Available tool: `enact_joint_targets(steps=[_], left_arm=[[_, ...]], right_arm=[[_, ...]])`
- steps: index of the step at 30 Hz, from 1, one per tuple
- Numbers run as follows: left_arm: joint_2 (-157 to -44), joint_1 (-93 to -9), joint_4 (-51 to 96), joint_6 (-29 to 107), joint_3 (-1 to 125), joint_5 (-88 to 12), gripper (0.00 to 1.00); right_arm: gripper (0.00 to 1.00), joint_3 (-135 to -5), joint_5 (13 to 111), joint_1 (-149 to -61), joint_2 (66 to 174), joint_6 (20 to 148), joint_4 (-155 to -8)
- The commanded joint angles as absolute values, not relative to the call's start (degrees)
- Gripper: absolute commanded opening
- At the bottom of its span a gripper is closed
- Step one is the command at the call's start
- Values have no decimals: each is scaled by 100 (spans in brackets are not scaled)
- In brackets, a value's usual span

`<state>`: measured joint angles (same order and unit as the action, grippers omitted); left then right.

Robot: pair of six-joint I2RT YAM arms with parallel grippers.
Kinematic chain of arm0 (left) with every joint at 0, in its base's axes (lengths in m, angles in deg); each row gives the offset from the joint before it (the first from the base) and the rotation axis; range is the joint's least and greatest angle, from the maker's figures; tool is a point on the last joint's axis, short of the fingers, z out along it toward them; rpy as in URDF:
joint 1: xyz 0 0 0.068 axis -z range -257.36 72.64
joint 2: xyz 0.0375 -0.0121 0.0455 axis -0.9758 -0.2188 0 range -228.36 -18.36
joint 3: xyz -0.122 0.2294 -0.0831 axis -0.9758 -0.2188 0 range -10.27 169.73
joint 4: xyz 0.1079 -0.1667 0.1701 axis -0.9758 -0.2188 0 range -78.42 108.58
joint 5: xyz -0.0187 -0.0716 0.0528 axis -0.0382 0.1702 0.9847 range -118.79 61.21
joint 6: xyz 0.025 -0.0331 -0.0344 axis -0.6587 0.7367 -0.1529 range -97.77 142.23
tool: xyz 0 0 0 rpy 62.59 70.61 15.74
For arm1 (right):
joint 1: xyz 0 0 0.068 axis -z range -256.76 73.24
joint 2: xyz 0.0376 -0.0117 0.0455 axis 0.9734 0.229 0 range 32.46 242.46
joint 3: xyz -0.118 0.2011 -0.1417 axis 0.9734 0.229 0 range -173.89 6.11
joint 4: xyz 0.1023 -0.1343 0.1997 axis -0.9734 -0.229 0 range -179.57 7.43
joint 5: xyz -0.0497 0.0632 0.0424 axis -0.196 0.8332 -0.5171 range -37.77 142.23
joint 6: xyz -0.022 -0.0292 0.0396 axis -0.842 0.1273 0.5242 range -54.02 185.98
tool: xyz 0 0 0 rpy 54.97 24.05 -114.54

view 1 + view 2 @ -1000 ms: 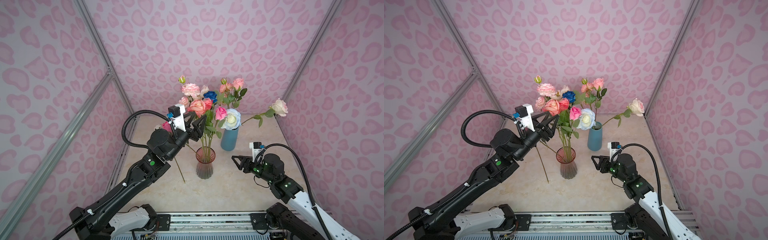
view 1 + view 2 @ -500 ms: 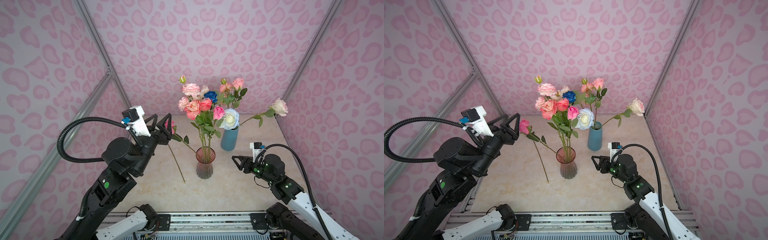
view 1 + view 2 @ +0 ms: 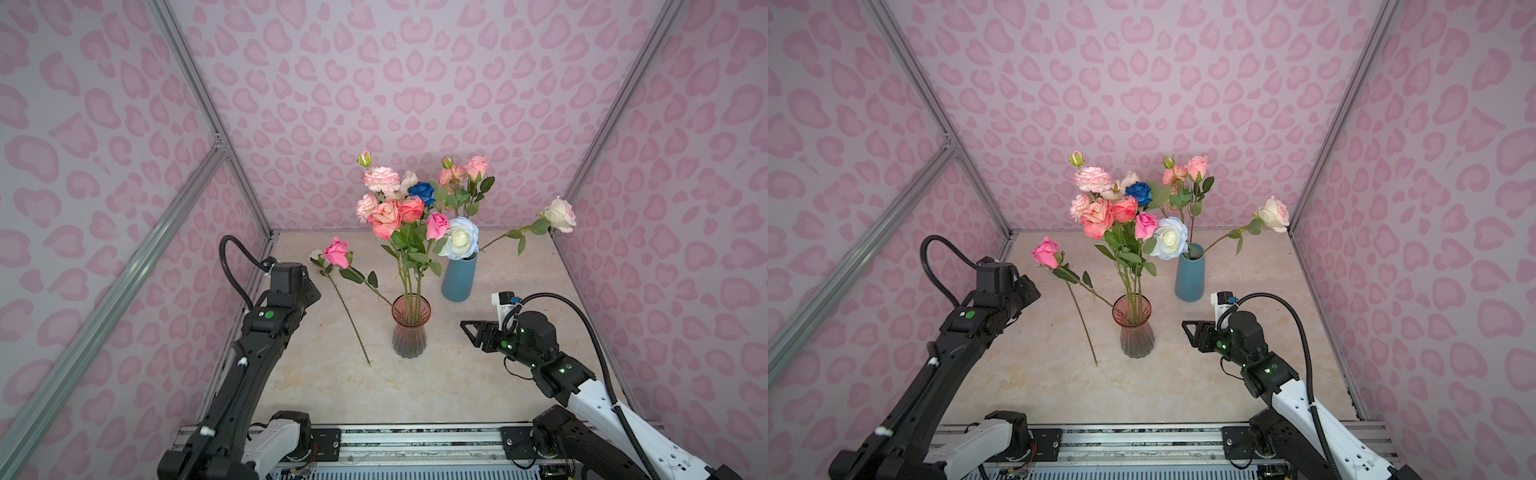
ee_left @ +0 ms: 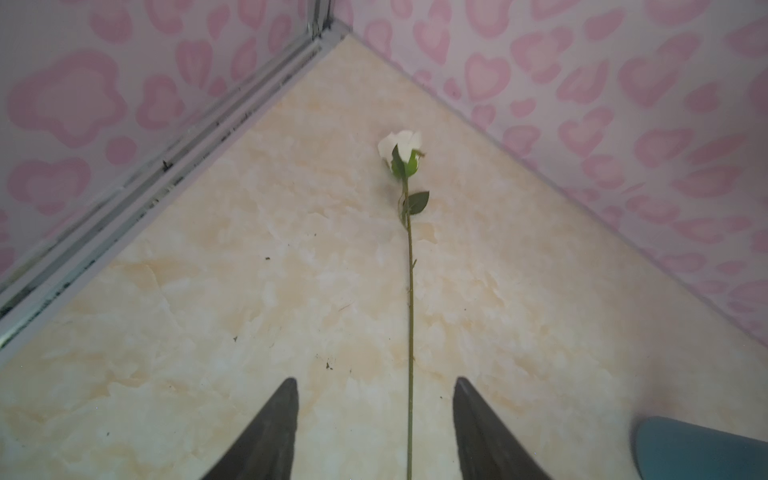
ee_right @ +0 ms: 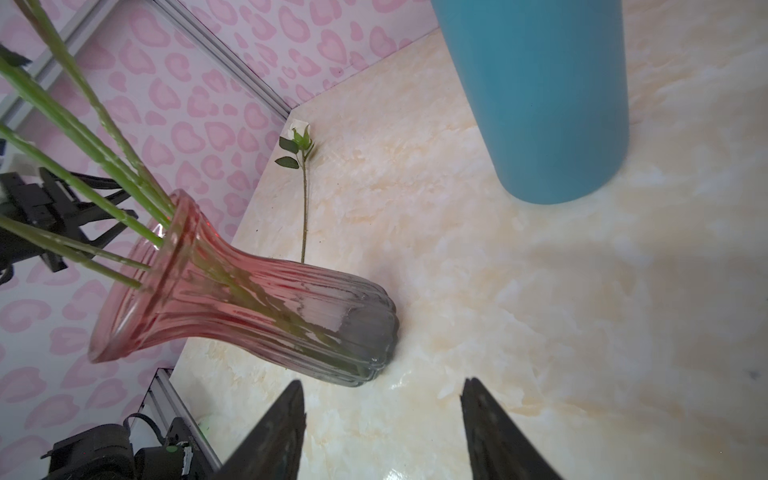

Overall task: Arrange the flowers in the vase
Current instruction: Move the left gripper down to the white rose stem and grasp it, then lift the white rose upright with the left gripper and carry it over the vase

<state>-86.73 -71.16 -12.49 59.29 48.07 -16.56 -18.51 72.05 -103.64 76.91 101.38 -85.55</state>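
Marble tabletop [image 4: 249, 291] bears 1 white rose [image 4: 400, 144] under spread left jaws

Pink-blotched walls [image 3: 415, 62] enclose the left, far and right sides. Silver frame rails [image 3: 195, 83] line the corners, above an evenly lit cream marbled counter [image 3: 332, 395].
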Motion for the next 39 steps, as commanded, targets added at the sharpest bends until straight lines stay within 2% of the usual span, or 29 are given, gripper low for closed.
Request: enact_joint_targets(steps=[1,9,13,15,21,24,26,29,32,39], left_arm=[[-9800,-7174,-918,6080,5359,-2129,60],[-12609,-7196,-1211,6053,7164,-2435,50],[-13482,-7185,-1467,6052,7797,-2444,38],[-13792,-7182,-1634,6078,7994,-2246,37],[-14191,-7156,-1718,6009,8115,-2367,37],[-14433,-7096,-2023,5903,8458,-2376,26],[-14415,-7092,-1982,5882,8434,-2343,24],[-14430,-7095,-2007,5796,8447,-2348,12],[-14324,-7094,-1965,5786,8308,-2389,4],[-13316,-7087,-1587,5756,7603,-2517,3]], right_arm=[[61,-1742,7273,-10346,7812,10227,-8170],[61,-1534,7201,-10270,8000,10267,-7897],[61,-1504,7235,-10208,8027,10277,-7848],[61,-1481,7355,-10141,8053,10315,-7736],[61,-1513,7530,-9940,8027,10408,-7604],[61,-1490,7551,-9935,8020,10452,-7537],[61,-1480,7565,-9929,8010,10456,-7544],[61,-1472,7579,-9916,7920,10425,-7638],[61,-1474,7570,-9893,7806,10415,-7709],[61,-1609,7625,-9883,7421,10470,-8074]])
